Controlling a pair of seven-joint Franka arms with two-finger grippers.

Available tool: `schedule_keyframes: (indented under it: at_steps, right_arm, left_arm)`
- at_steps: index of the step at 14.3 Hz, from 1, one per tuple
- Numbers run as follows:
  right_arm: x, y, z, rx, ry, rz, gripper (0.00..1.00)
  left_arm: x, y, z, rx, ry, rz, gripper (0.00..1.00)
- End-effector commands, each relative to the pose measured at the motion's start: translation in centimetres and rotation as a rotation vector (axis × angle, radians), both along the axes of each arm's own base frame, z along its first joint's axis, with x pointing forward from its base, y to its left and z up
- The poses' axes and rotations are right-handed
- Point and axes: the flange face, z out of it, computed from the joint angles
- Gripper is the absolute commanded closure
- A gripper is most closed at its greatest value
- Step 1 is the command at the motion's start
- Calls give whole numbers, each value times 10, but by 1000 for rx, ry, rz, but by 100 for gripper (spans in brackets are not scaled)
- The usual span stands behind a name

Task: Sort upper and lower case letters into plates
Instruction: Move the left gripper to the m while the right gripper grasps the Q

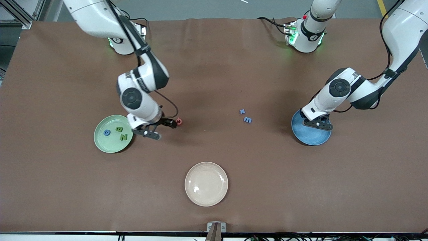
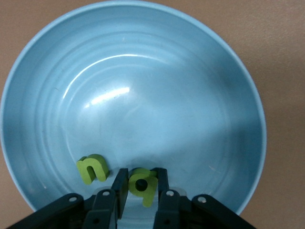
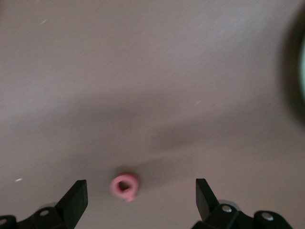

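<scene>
The pale mint green plate toward the right arm's end holds a blue G, a green B and a green N. Beside it a round pink-red letter lies on the cloth. My right gripper is open well above that pink-red letter, its fingers not yet down around it. Over the bright blue plate, my left gripper is shut on a green q. A green n lies in the plate beside it. In the front view the left gripper covers part of the blue plate.
Two small blue letters, an x and an m, lie on the brown cloth mid-table. A cream-beige plate with nothing in it sits nearer the front camera. The mint plate's rim shows in the right wrist view.
</scene>
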Motion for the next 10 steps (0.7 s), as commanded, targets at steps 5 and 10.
schedule_keyframes:
  at_steps: [5, 10]
  right_arm:
    - [-37, 53, -54, -5, -29, -67, 4]
    - [-43, 38, -69, -52, -34, -27, 25]
  left_arm:
    - [1, -7, 9, 13, -23, 3, 0]
    - [1, -64, 49, -44, -42, 113, 0]
